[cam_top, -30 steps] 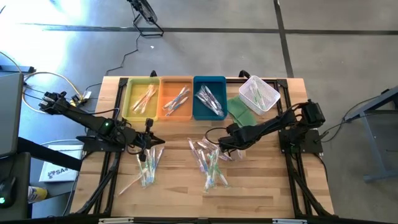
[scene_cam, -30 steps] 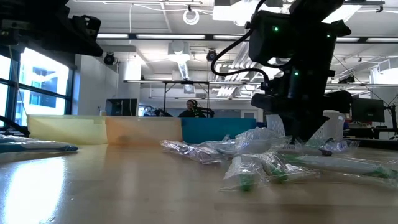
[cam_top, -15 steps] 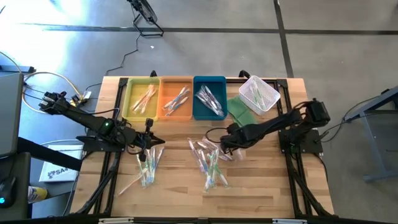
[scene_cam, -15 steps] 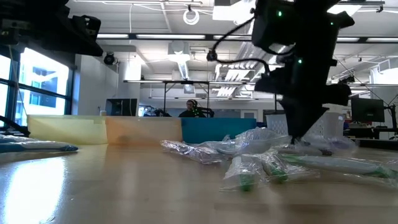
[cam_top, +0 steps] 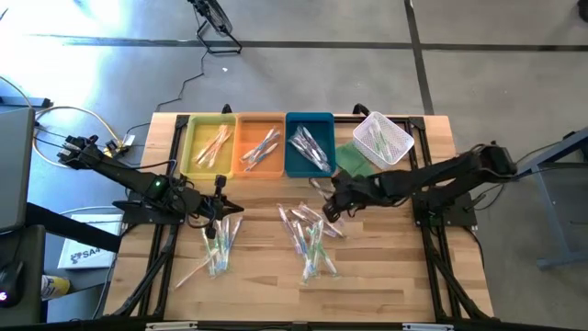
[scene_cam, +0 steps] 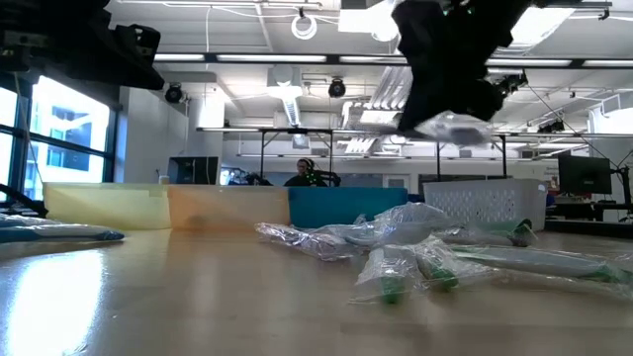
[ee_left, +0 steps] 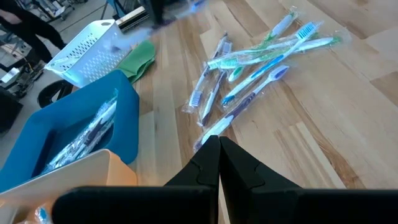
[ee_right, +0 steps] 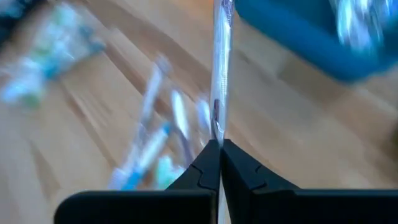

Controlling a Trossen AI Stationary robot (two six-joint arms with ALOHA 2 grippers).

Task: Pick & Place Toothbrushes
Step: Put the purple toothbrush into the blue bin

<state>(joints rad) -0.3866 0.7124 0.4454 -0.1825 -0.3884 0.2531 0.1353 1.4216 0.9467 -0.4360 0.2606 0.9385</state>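
Observation:
Wrapped toothbrushes lie in two loose piles on the wooden table: one in the middle (cam_top: 310,241) and one on the left (cam_top: 219,246). My right gripper (cam_top: 329,210) hangs above the middle pile, shut on one toothbrush in a clear wrapper (scene_cam: 450,127). My left gripper (cam_top: 220,210) waits shut just beyond the left pile; its closed fingers (ee_left: 219,144) touch nothing. More toothbrushes lie in the yellow (cam_top: 211,145), orange (cam_top: 261,145) and blue (cam_top: 309,145) trays. My right gripper pinches the wrapped toothbrush (ee_right: 219,121) between its two fingertips. The fingers slant down, coming from the table's right. The wrapper (ee_right: 221,56) sticks out ahead past the fingertips. It is lifted clear of the pile and the table; which end is held I cannot tell.
The three trays stand side by side along the far edge. A white mesh basket (cam_top: 383,138) stands at the far right with a green cloth (cam_top: 356,164) in front of it. Bare wood runs along the near edge.
My right gripper has risen from the middle pile and tipped toward level, taking one wrapped toothbrush up with it, clear of the others. The rest of the pile lies as before.

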